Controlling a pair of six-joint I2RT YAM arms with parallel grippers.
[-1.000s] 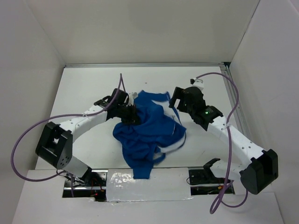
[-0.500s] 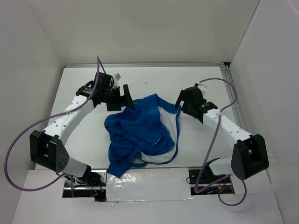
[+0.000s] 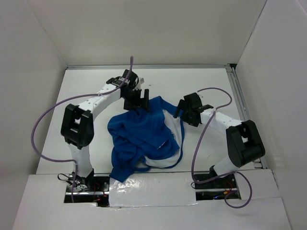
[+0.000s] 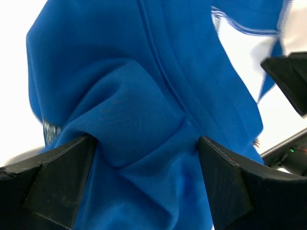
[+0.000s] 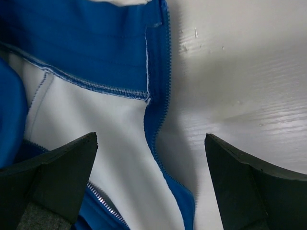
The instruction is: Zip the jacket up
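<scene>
The blue jacket [image 3: 139, 134] lies crumpled in the middle of the white table [image 3: 86, 91], with its white lining [image 3: 170, 127] showing on the right side. My left gripper [image 3: 143, 99] is at the jacket's far edge. In the left wrist view it [image 4: 144, 167] is open, its wide-apart fingers [image 4: 62, 172] pressed against folds of blue fabric [image 4: 144, 96]. My right gripper [image 3: 180, 109] is at the jacket's right edge. In the right wrist view it [image 5: 151, 177] is open and empty above the blue zipper edge [image 5: 165, 72] and the lining [image 5: 96, 124].
White walls enclose the table on three sides. A metal rail [image 3: 240, 100] runs along the right edge. Purple cables [image 3: 48, 115] loop off both arms. The front ledge [image 3: 148, 187] holds the arm bases.
The left arm has swung from the jacket's left to its far edge. The right arm has folded in closer to the jacket's right edge. The jacket, dragged left earlier, now lies still.
</scene>
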